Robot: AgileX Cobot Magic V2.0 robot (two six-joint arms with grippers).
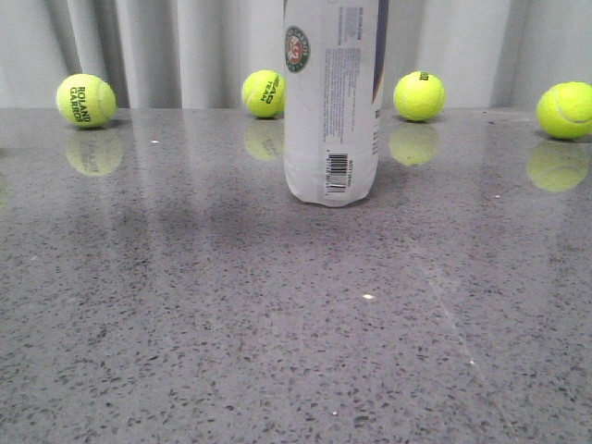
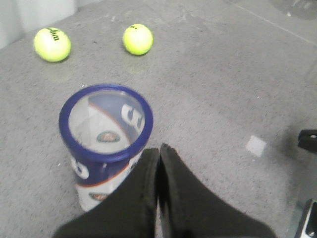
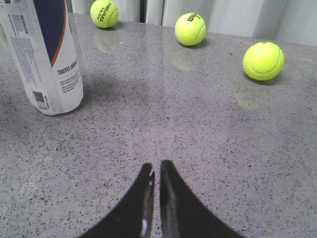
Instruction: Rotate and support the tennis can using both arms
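Note:
The tennis can (image 1: 331, 102) stands upright on the grey table, its top cut off by the front view's upper edge. It is whitish with a round green-red logo and a barcode near its base. In the left wrist view the can (image 2: 99, 144) shows from above, its navy rim open, and my left gripper (image 2: 158, 149) is shut with its tips right beside the rim. In the right wrist view the can (image 3: 47, 54) stands well off from my right gripper (image 3: 156, 167), which is shut and empty over bare table. No gripper shows in the front view.
Several yellow-green tennis balls lie along the table's back edge by the grey curtain: one (image 1: 86, 100) far left, one (image 1: 263, 92) just behind the can, one (image 1: 419, 95), one (image 1: 565, 110) far right. A black part (image 2: 308, 140) shows in the left wrist view.

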